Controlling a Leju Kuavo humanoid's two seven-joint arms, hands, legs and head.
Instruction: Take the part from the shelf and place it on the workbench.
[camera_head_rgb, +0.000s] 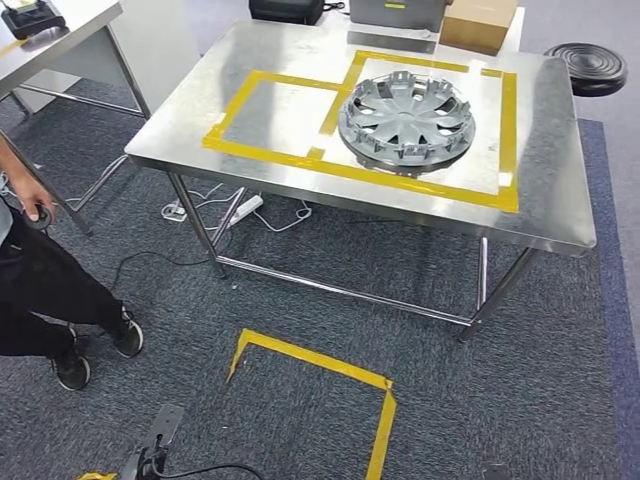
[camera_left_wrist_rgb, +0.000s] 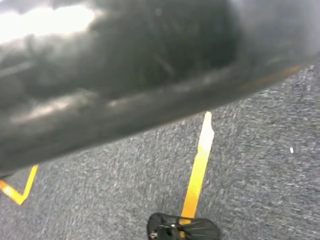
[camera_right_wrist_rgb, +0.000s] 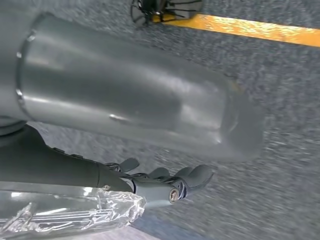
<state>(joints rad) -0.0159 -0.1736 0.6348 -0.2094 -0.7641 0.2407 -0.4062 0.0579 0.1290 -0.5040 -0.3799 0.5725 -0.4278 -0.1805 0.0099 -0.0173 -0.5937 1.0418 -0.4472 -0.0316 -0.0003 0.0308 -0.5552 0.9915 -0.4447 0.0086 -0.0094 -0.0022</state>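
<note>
The grey wheel-cover part (camera_head_rgb: 406, 120) lies flat on the steel bench (camera_head_rgb: 189, 115), inside the right yellow-taped rectangle (camera_head_rgb: 507, 120), while the right hand (camera_right_wrist_rgb: 166, 182) hangs over carpet, fingers apart and holding nothing.

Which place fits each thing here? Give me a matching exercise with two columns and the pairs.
Things:
1. silver plastic hubcap
2. brown cardboard box
3. black round disc
4. white power strip

Places:
A. on the carpet under the steel workbench
B. at the workbench's far edge
C. inside the yellow tape outline on the workbench
D. on the floor beyond the workbench's right end

Pairs: 1-C, 2-B, 3-D, 4-A
</note>
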